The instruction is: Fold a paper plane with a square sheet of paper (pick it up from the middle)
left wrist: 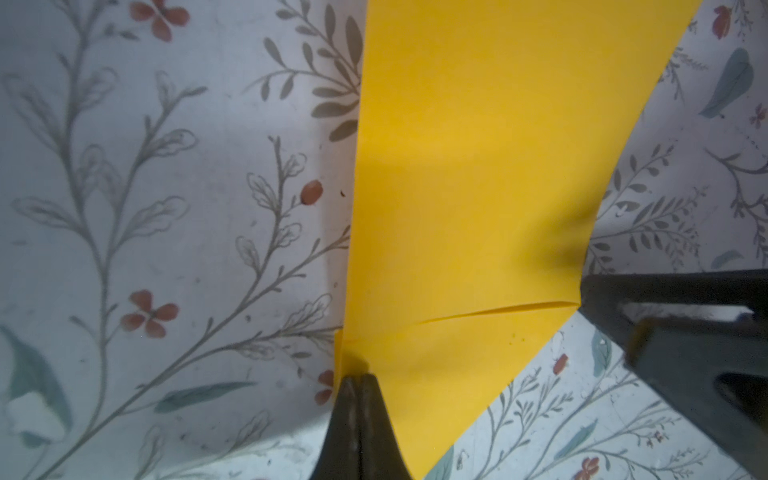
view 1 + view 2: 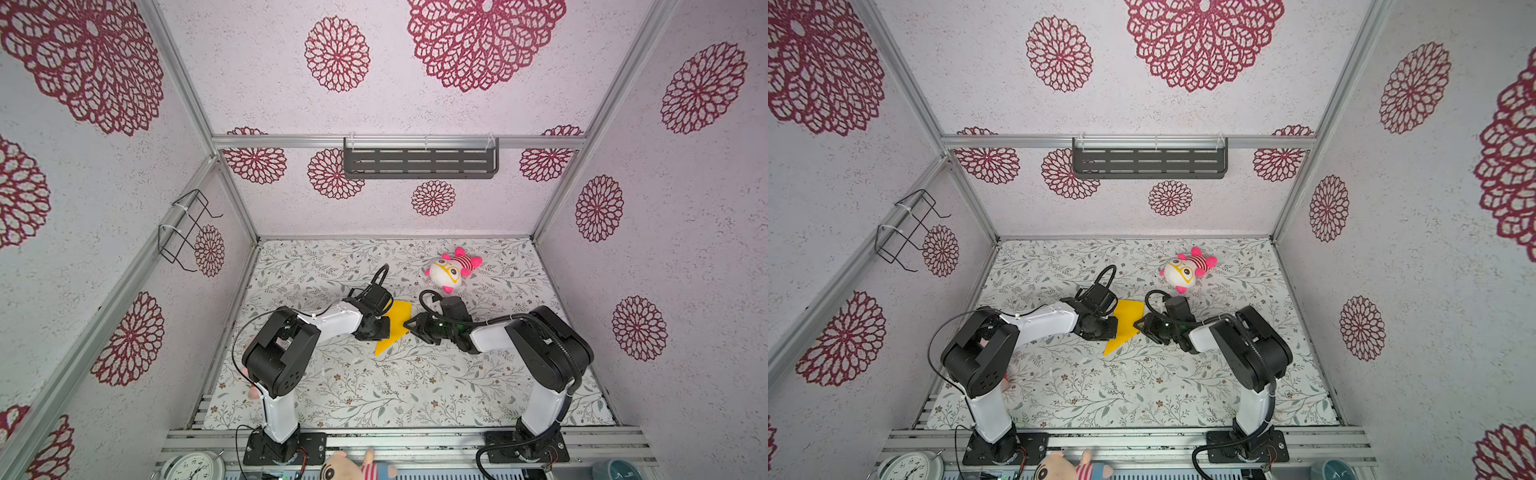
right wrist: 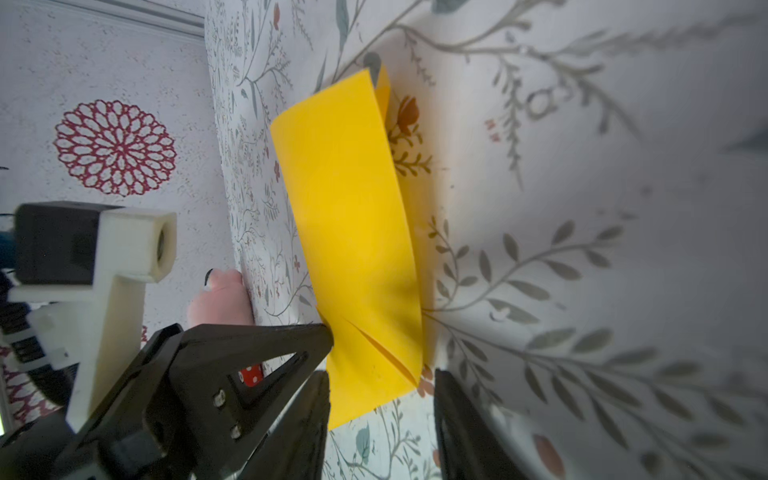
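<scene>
since the left claw [image 1: 359,384] clenches the yellow paper [image 1: 465,166] at its edge, the released right claw [image 3: 381,376] straddling it should pinch the crease squarely, layers aligned.

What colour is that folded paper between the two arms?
The paper is plain yellow-orange; clearest in the left wrist view.

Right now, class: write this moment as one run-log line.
stage: mid-fold | left gripper: shut on yellow paper edge | right gripper: open, straddling paper corner | plush toy: apart, untouched
</scene>
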